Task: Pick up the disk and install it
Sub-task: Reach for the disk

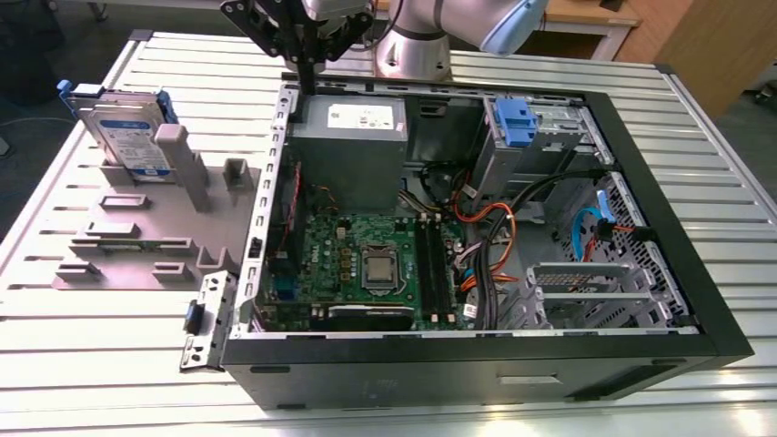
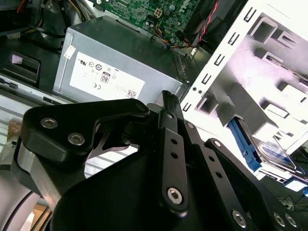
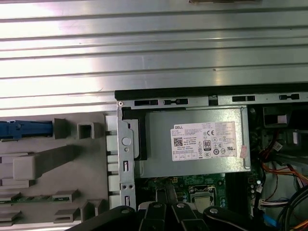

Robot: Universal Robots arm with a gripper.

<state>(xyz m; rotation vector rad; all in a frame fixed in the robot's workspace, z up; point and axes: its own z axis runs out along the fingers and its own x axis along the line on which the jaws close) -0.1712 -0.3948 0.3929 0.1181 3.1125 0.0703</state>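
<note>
**Disk stands well off to the side of the gripper, beyond the case wall**

The gripper (image 1: 304, 88) hangs pointing down over a back corner of the open computer case (image 1: 486, 348), directly above the grey power supply (image 1: 352, 137). In both wrist views that box with its white sticker lies just past the gripper's tip. Just beside it runs the case's perforated side wall (image 1: 277, 182), and beyond that wall the grey fixture (image 1: 134, 237) lies on the slatted table (image 1: 109, 364).

The disk (image 1: 126, 135) stands on edge in a slot at the fixture's far end. That puts it toward the exterior view's left of the gripper and well apart from it. Its labelled face is upright, and its long axis seems to run up and down. In the first wrist view its blue-framed top edge runs in line toward the case wall.

The fingers (image 2: 168, 130) are pressed together with nothing between them and touch nothing; the disk sits ungrasped in the fixture
</note>
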